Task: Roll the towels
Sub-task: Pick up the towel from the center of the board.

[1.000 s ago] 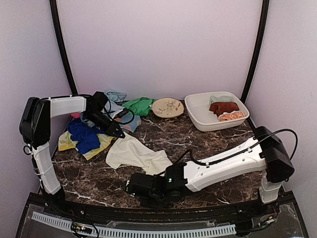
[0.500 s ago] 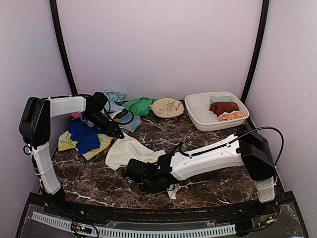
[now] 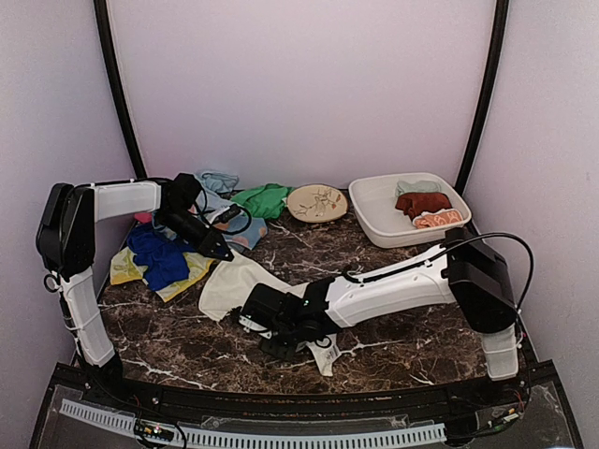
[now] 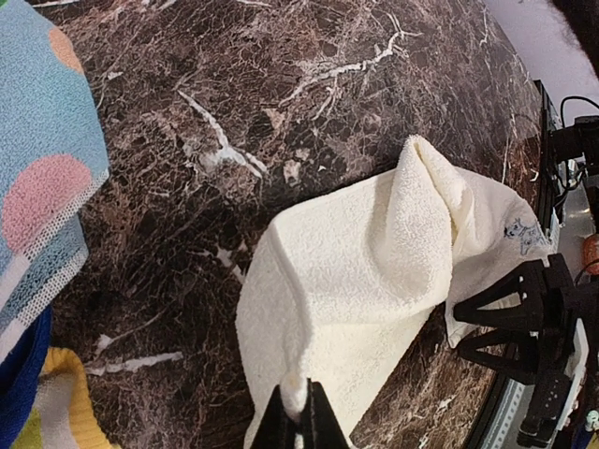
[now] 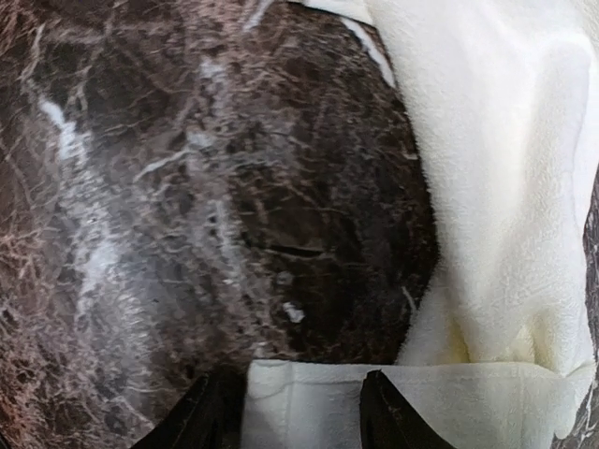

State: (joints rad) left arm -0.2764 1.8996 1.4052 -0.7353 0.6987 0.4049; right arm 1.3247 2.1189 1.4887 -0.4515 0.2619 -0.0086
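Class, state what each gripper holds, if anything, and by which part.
Left gripper pinches the cream towel by its edge; right gripper is open astride the hem, holding nothing.

- Two arms (image 3: 393, 288) are reaching out.
- One plate (image 3: 316, 202) is lying flat.
- One tub (image 3: 372, 217) is holding three towels (image 3: 421, 202).
- Six more are lying loose: cream towel (image 3: 229, 281), blue towel (image 3: 154, 253), yellow towel (image 3: 192, 271), dotted towel (image 3: 248, 234), green towel (image 3: 262, 198), pale blue towel (image 3: 220, 180).

Soft, even light fills the overhead view — the marble table (image 3: 402, 351) shows faint shadows just in front of the cream towel (image 3: 223, 285). At the right wrist the towel washes out near white beside blurry marble; at the left wrist its weave is crisp, edges far from it bowing.
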